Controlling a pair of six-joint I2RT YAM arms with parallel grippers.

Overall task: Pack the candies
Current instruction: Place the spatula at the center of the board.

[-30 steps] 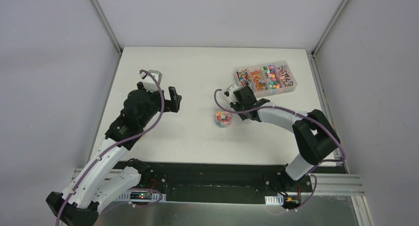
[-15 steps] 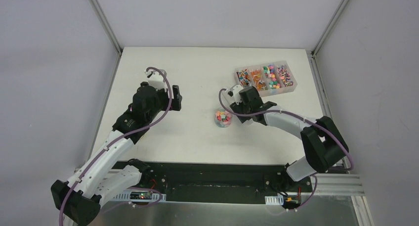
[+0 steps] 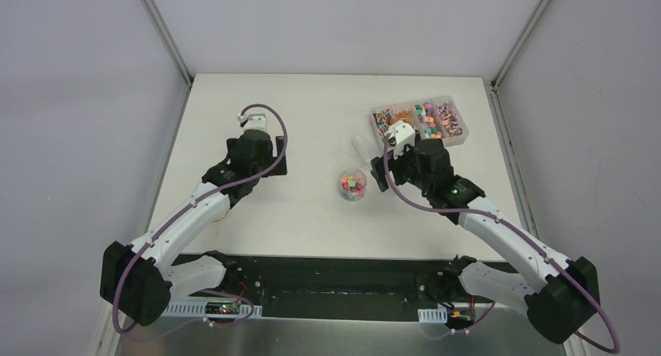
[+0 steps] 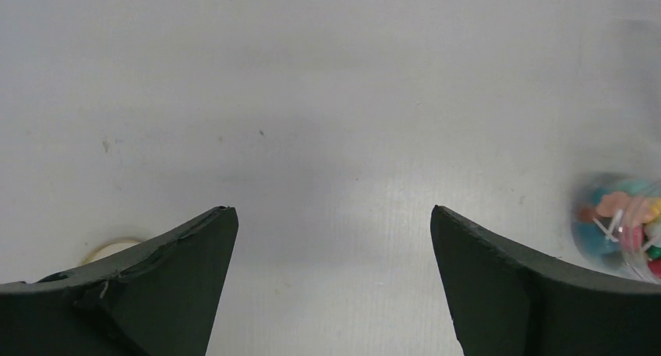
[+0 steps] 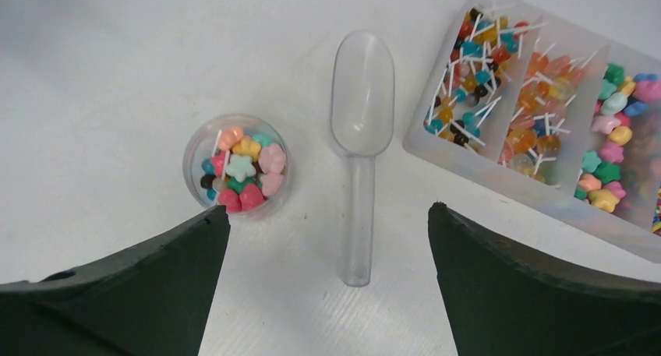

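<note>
Here, your right gripper (image 5: 327, 216) hangs over the middle of the white table (image 3: 312, 107) with its two dark fingers spread wide apart and clamped on nothing. Directly below it in the right wrist view, a clear plastic scoop (image 5: 361, 130) lies flat on the table, bowl toward the far side and handle toward the near side. Just left of the scoop stands a small round clear jar (image 5: 189, 157), heaped with candies (image 5: 248, 169) in pink, red, yellow, orange and pale green, some on thin white sticks. Just right of the scoop, at the far right of the table, sits a clear compartment box (image 3: 440, 144). More candies fill it, sorted by kind, the stick ones in the compartments nearest the scoop. Your left gripper (image 4: 334, 209) hovers well to the left of the jar, its fingers likewise set wide apart over bare table. The jar shows only as a blur at the right edge of the left wrist view.
</note>
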